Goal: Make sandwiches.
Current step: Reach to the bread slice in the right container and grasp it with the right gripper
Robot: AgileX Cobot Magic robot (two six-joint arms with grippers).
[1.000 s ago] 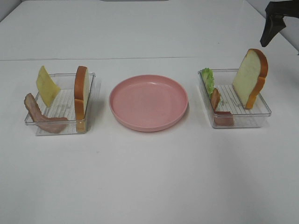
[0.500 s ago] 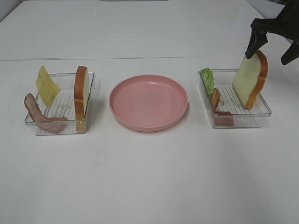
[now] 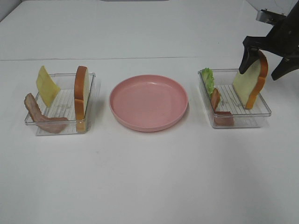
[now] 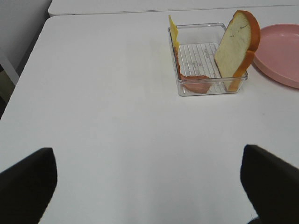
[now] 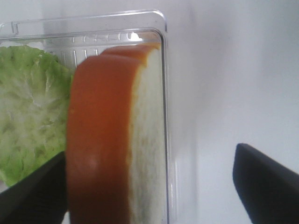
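The right clear tray (image 3: 261,112) holds an upright white bread slice (image 3: 250,83), green lettuce (image 3: 208,80) and bacon (image 3: 216,99). My right gripper (image 3: 266,63) is open, its fingers on either side of the top of that slice without closing on it. The right wrist view shows the slice's crust (image 5: 100,140) and the lettuce (image 5: 32,116) between the fingers of that gripper (image 5: 149,191). The left tray (image 3: 91,77) holds cheese (image 3: 46,86), bacon (image 3: 42,117) and a second bread slice (image 3: 81,95). My left gripper (image 4: 149,196) is open and empty, well back from that tray (image 4: 205,89).
A round pink plate (image 3: 148,101) lies empty between the two trays; its edge shows in the left wrist view (image 4: 280,56). The white table (image 3: 149,177) stretches in front of the trays and the plate.
My right gripper has come down from the far right corner onto the bread slice in the right tray and now straddles its top. Nothing else moved.
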